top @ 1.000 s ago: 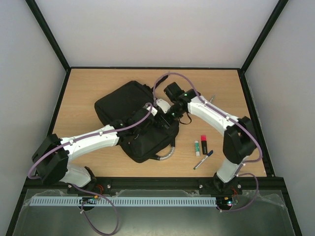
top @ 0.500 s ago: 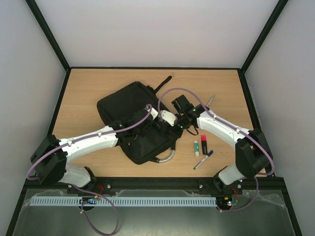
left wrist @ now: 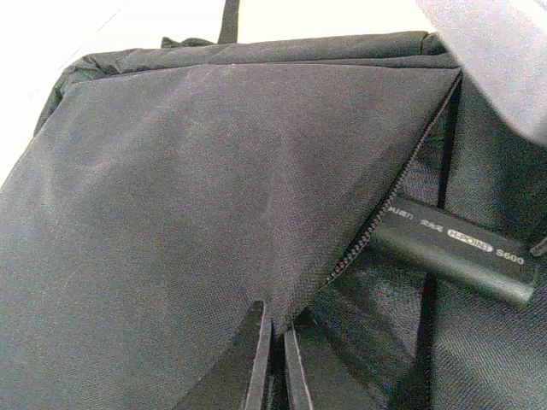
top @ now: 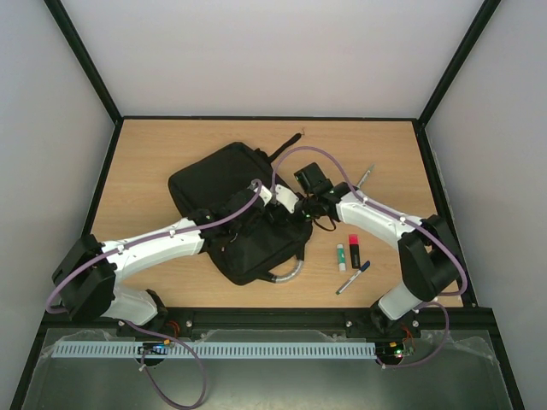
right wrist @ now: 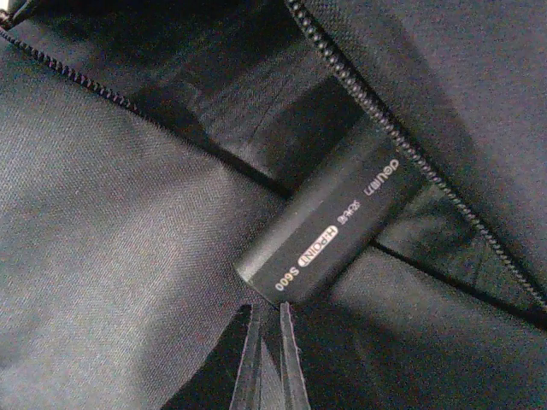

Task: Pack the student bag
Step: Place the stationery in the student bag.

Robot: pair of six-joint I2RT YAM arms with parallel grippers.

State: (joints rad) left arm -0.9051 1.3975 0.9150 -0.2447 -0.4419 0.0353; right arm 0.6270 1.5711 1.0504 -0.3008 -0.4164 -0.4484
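Left claw pinches a flap of the student bag: limp, light fabric, best held at the zipper edge.

On a wooden table — black student bag at centre; glue stick, red marker, pen near right.

bag: black woven cloth, matt, fine visible weave | zip: small black teeth, faint sheen | marker: smooth black plastic, satin, pale print | handle: grey-silver, slightly shiny | worktop: light wood grain, matt | arms: smooth white plastic shells | cables: purple, smooth sheath
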